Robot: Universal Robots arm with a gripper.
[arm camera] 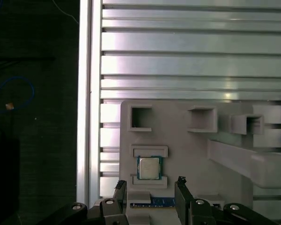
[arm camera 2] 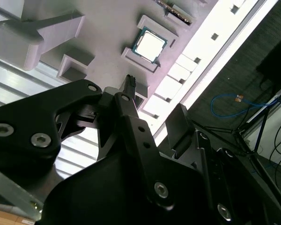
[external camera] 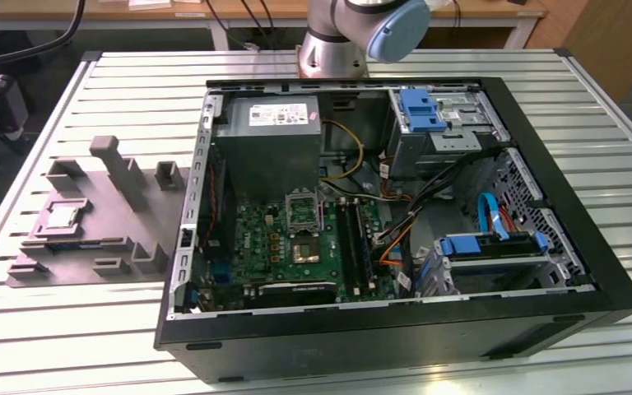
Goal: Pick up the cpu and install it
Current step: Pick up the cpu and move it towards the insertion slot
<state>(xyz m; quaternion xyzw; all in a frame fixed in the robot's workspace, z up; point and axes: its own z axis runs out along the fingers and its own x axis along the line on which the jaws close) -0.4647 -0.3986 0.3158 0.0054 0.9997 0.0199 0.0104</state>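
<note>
The end effector (arm camera: pixel 151 186) is part open, its two dark fingers (arm camera: pixel 180 187) apart with nothing between them and touching nothing that I can see. From where it hangs, the cpu (arm camera: pixel 149 168) lies just ahead of the fingertips in the first wrist view, a small square with a pale metal top, sitting flat in its shallow pocket between two low ledges of the grey moulded fixture (arm camera: pixel 192 154). The second wrist view shows the same thing from behind the end effector (arm camera 2: pixel 154 98): the cpu (arm camera 2: pixel 150 44) is in its pocket, apart from the fingers. So I'd judge this is the approach to the pick-up, the chip not yet lifted. A clean grasp looks to call for the fingers lined up on two free edges of the chip, clear of those ledges, since it sits so low. In the exterior view the fixture (external camera: pixel 108 239) rests on the slatted surface (external camera: pixel 75 329) with the cpu (external camera: pixel 62 216) on it, to the exterior view's left of the open computer case (external camera: pixel 596 271), where the dark socket frame (external camera: pixel 303 211) waits on the green board.
</note>
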